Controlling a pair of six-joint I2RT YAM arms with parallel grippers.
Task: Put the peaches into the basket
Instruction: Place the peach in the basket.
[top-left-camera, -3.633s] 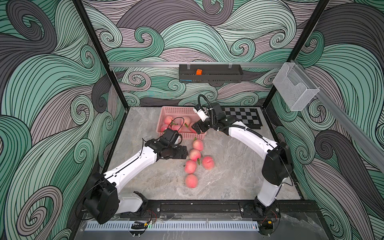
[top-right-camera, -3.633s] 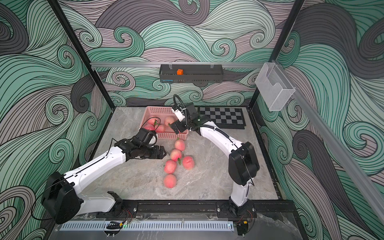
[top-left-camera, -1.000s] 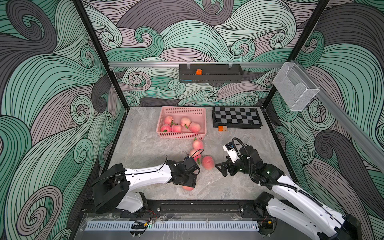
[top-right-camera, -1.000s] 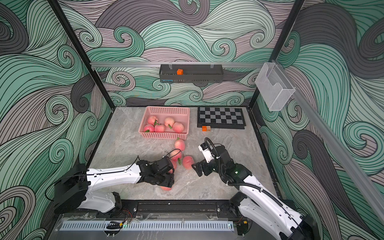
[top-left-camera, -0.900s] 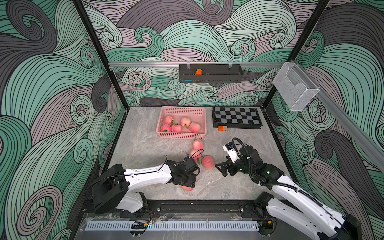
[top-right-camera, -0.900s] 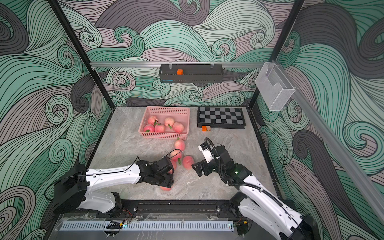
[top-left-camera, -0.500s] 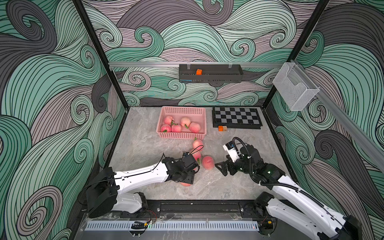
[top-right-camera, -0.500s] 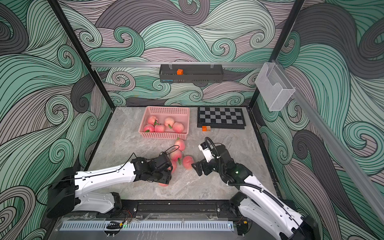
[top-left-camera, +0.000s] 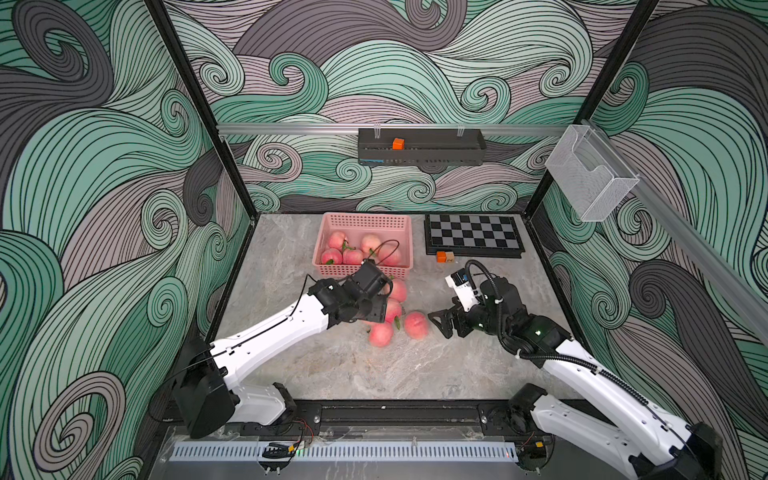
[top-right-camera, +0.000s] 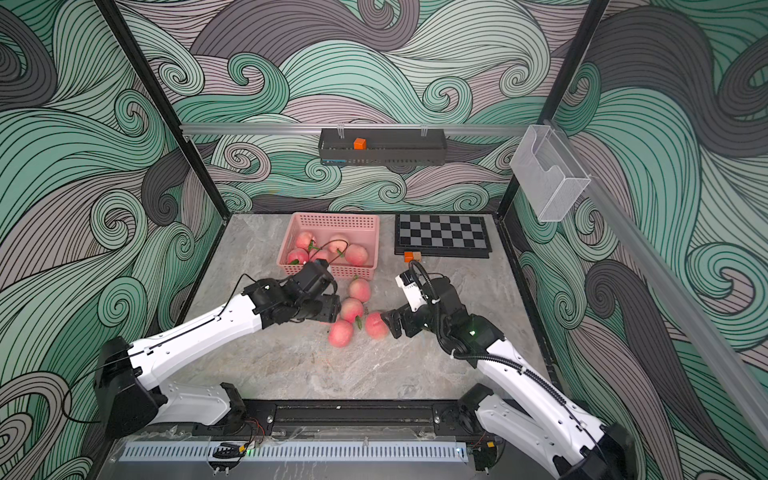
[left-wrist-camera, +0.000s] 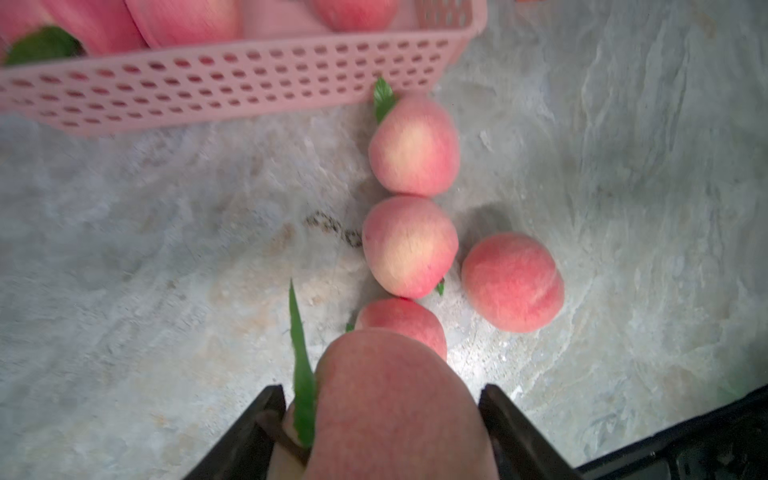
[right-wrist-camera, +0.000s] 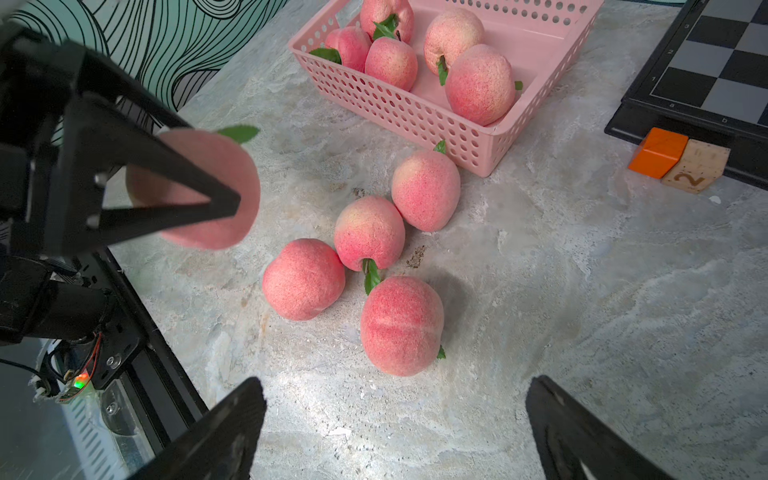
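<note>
marbled grey tabletop (top-left-camera: 374, 374), carry step
left gripper (left-wrist-camera: 380, 390) gripped a round pink-red peach (left-wrist-camera: 395, 419) short of the shallow pink perforated plastic basket (top-left-camera: 365, 222); right gripper (right-wrist-camera: 392, 390) gaped empty. clearing the near rim before release seemed wise.

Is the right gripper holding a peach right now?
No: on the right gripper the fingers stand wide apart and empty, the nearest peach lying on the table ahead of them.

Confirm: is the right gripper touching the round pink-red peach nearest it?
Apart: the right wrist view shows bare grey tabletop between the open right gripper and the round pink-red peach.
</note>
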